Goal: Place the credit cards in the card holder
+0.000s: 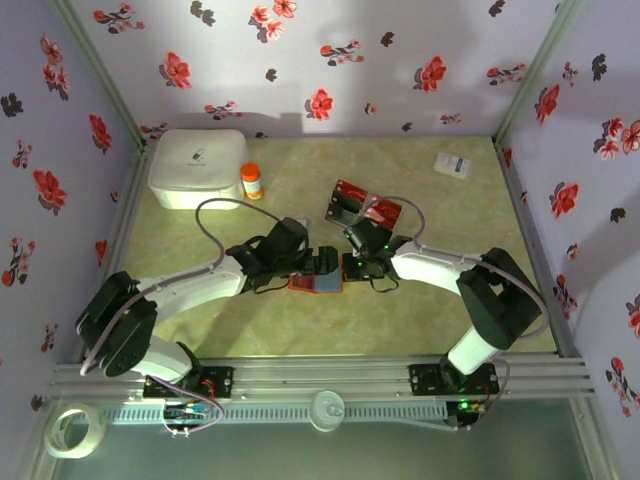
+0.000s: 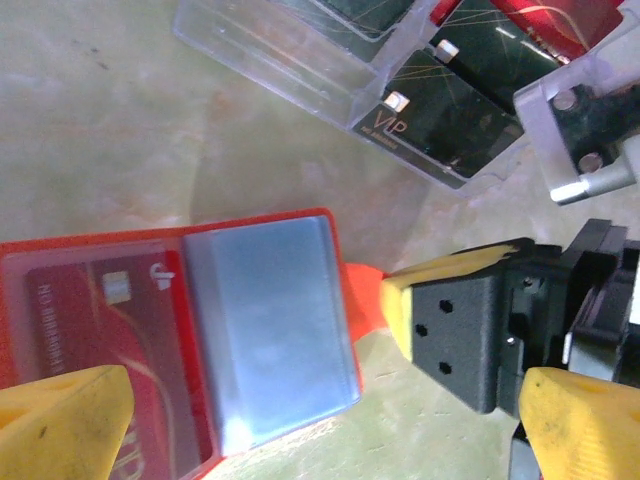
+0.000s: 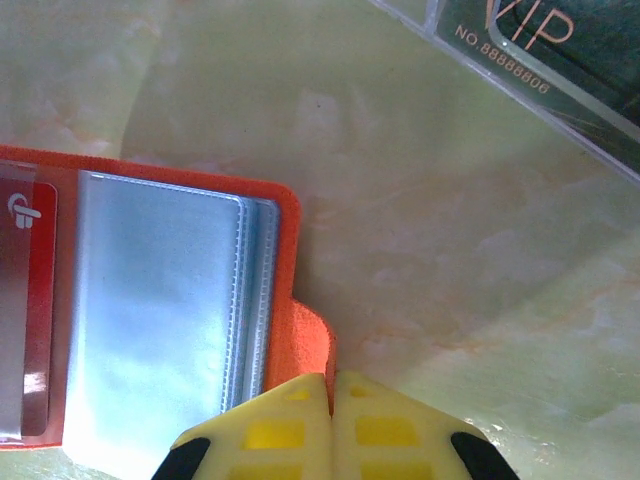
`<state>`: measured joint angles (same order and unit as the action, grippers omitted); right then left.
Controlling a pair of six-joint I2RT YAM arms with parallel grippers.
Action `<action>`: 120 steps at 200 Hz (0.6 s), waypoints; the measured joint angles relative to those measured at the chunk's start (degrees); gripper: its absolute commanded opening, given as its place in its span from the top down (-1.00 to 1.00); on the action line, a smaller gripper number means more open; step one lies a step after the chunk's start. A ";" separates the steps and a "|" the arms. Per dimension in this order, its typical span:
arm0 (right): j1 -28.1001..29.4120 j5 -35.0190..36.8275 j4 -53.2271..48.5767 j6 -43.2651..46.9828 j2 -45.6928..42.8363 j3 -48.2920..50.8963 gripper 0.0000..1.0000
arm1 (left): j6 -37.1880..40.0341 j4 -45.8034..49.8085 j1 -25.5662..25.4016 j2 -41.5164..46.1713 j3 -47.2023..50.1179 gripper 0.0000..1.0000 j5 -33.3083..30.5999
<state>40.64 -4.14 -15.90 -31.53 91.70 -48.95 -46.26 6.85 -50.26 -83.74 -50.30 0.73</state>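
- Top view: the holder (image 1: 315, 284), a small flat orange-red wallet, lies open on the marbled green table (image 1: 200, 320) between the two arms. The cards (image 1: 365, 207), red and black, sit just beyond it.
- Left wrist view: the left gripper (image 2: 320, 430) hovers over the holder, jaws spread wide. One glossy red card (image 2: 100, 330) is in a clear pocket. The bluish plastic sleeve (image 2: 270, 320) beside it looks empty. Black cards lie in a clear tray (image 2: 280, 60) beyond the holder.
- Right wrist view: the right gripper (image 3: 332, 420) has its jaws pressed together, apparently pinching the holder's soft orange tab (image 3: 312, 345). This seems to steady the holder for loading. Next, a card must be fetched and its thin edge slid into the sleeve.
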 measured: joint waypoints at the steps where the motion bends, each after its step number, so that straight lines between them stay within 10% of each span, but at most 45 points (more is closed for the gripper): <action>1: 0.00 -0.02 0.02 0.00 0.00 0.00 0.96 | -0.11 -0.11 0.00 -0.09 -0.02 -0.99 0.09; 120: -0.44 -0.81 2.73 -0.87 -0.85 2.75 0.95 | -1.70 -9.14 0.02 -3.39 6.82 -0.99 1.27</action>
<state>40.21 -4.95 -13.17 -32.40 90.85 -46.19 -47.97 -2.28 -50.24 -87.13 -43.48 2.00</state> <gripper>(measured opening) 0.057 0.997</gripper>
